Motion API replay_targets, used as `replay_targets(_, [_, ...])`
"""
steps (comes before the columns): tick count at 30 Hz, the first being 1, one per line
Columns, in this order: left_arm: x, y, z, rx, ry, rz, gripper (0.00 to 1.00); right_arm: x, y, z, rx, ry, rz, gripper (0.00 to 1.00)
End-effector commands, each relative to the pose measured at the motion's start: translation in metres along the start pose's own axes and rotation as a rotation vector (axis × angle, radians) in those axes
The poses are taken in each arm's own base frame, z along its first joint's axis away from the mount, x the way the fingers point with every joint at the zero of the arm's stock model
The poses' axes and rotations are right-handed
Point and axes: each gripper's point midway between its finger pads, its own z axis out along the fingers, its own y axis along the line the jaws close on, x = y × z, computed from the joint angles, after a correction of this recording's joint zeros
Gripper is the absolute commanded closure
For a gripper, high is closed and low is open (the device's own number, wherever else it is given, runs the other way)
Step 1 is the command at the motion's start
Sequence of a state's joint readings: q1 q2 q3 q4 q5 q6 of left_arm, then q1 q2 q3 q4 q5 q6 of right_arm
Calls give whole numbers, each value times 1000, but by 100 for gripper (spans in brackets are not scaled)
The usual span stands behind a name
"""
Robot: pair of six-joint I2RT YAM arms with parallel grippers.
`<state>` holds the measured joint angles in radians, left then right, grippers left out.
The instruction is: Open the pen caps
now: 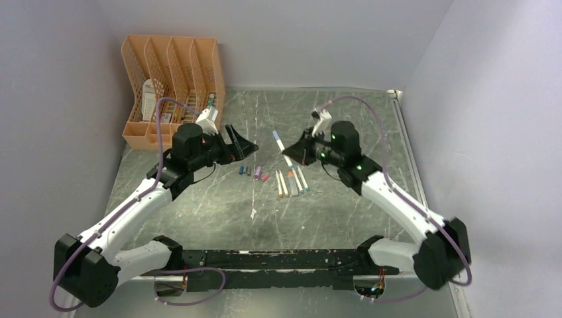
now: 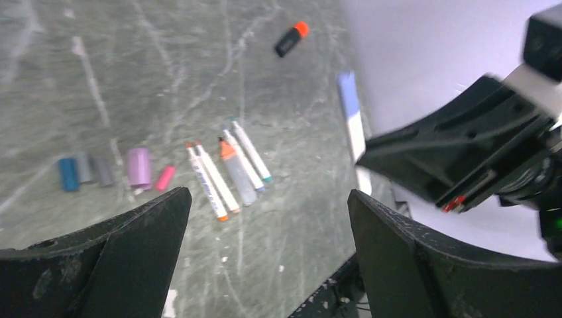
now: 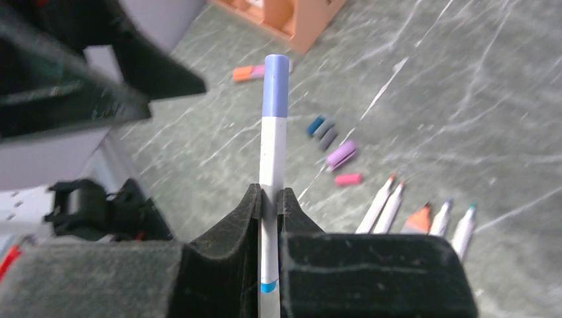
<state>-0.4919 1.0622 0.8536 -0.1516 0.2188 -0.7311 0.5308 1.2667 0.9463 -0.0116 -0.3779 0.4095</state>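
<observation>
1. Grey-green table [image 1: 344,199], matte and veined like marble, carries the loose pieces.
2. My right pincer [image 3: 270,199] is closed narrow on a slim white pen [image 3: 272,146] with a smooth plastic barrel. Its blue-violet cap [image 3: 276,86], a stubby round-ended cylinder, sits on the far end of the barrel and points toward the back of the table.
3. My left pincer [image 2: 265,195] is spread wide with nothing between its jaws. Its black fingers [image 2: 132,252] are wedge-shaped and scuffed.
4. Loose caps lie in a short row on the table between the arms: a blue cap [image 2: 67,173], two grey caps [image 2: 93,169], a fatter purple cap [image 2: 139,166] and a slim pink cap [image 2: 165,178].
5. Near that row, five uncapped pens [image 2: 228,172] lie roughly parallel. Most are thin and white with coloured tips, and one is thicker and greyish with an orange nib.
6. An orange plastic organiser [image 1: 172,86] with lattice walls stands at the far left of the table.
</observation>
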Motion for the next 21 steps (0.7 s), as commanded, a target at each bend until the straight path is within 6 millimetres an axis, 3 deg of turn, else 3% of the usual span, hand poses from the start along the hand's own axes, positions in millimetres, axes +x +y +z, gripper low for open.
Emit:
replay_targets(1, [-9, -55, 2, 296, -59, -52, 1, 21, 30, -37, -115, -28, 118, 100])
replay_targets(4, [-8, -71, 2, 374, -87, -72, 0, 22, 36, -57, -110, -58, 135, 100])
replay_targets(7, [0, -89, 7, 429, -87, -72, 1, 22, 36, -65, -95, -67, 143, 100])
replay_targets(12, [19, -106, 23, 463, -51, -79, 1, 27, 35, -62, -95, -54, 160, 100])
replay_targets(16, [24, -113, 30, 466, -60, -84, 0, 34, 33, -56, -91, -35, 178, 100])
replay_targets(21, [25, -112, 37, 436, -64, -84, 12, 35, 34, -54, -96, -28, 176, 100])
